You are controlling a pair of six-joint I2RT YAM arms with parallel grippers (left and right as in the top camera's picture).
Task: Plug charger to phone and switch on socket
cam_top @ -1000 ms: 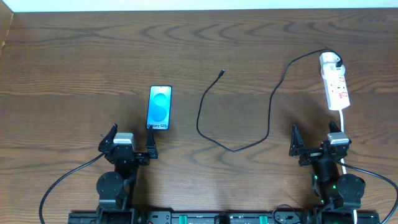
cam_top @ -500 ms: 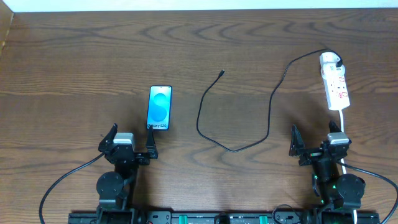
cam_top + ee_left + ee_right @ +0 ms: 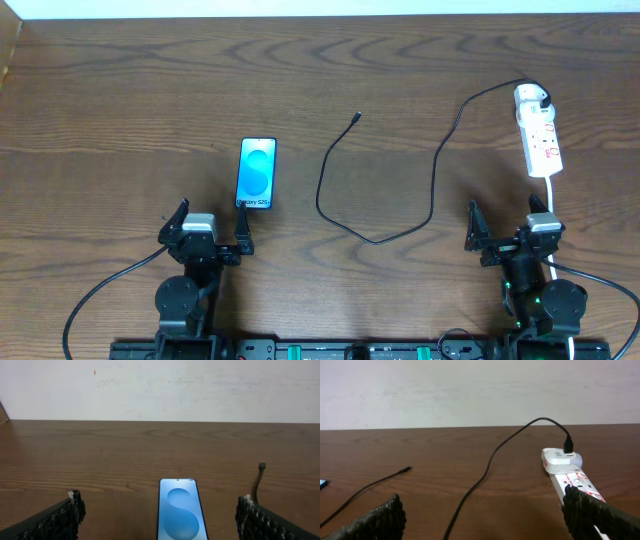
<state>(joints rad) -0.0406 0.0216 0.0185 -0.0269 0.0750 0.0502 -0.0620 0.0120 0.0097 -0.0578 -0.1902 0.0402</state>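
The phone [image 3: 257,174] lies flat with its blue screen up, just in front of my left gripper [image 3: 209,231]; it also shows in the left wrist view [image 3: 182,512]. The charger's black cable [image 3: 322,190] curves across the table middle, its plug tip [image 3: 357,117] free and its white adapter [image 3: 530,97] seated in the socket [image 3: 541,139] at the right. The cable [image 3: 485,472] and socket [image 3: 571,476] show in the right wrist view. My left gripper [image 3: 159,515] is open and empty. My right gripper [image 3: 510,231] is open and empty [image 3: 484,510], just short of the socket.
The socket's white cord [image 3: 553,196] runs back past my right gripper toward the table's front edge. A pale wall stands behind the table's far edge [image 3: 160,420]. The wooden table top [image 3: 120,110] spreads to the left.
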